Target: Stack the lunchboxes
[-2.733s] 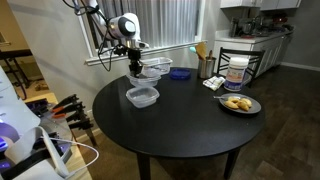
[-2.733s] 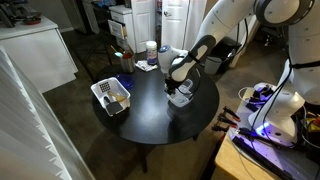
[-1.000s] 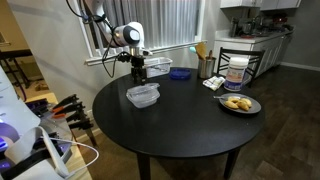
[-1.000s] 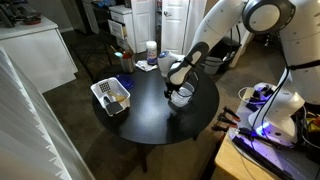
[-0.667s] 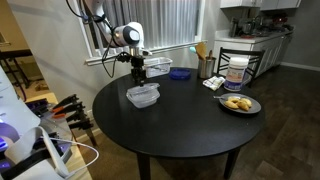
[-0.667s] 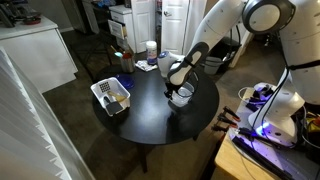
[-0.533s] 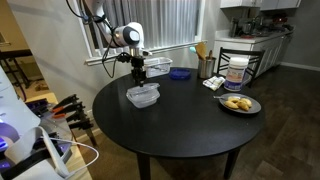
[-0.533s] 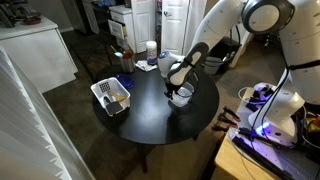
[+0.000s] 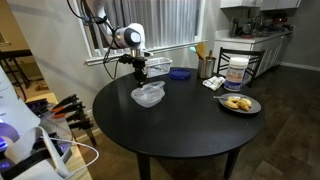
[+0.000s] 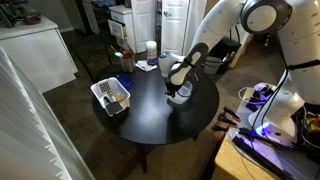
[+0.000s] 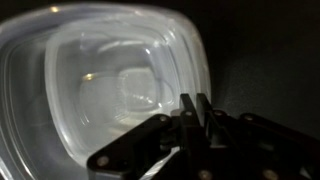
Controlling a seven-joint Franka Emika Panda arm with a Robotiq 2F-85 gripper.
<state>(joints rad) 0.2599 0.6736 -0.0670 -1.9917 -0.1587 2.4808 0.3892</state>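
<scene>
My gripper [image 9: 143,82] is shut on the rim of a clear lunchbox [image 9: 149,95] and holds it tilted just over the round black table [image 9: 180,135]. In the wrist view the fingers [image 11: 196,100] pinch the right rim of this lunchbox [image 11: 100,80], which fills the left of the picture. In an exterior view the gripper [image 10: 177,86] stands over the same lunchbox [image 10: 181,97]. Another clear lunchbox [image 9: 158,65] sits on the table under the held one. I cannot tell whether a third one lies with it.
A small blue container [image 9: 180,72] sits at the table's back. A plate with food [image 9: 239,103], a white tub [image 9: 237,68] and a utensil holder [image 9: 205,66] stand at the right. A white basket [image 10: 112,96] stands on the table's far side.
The lunchbox in my grip has come down a little from where I held it in the air. The gripper stayed shut on its rim.
</scene>
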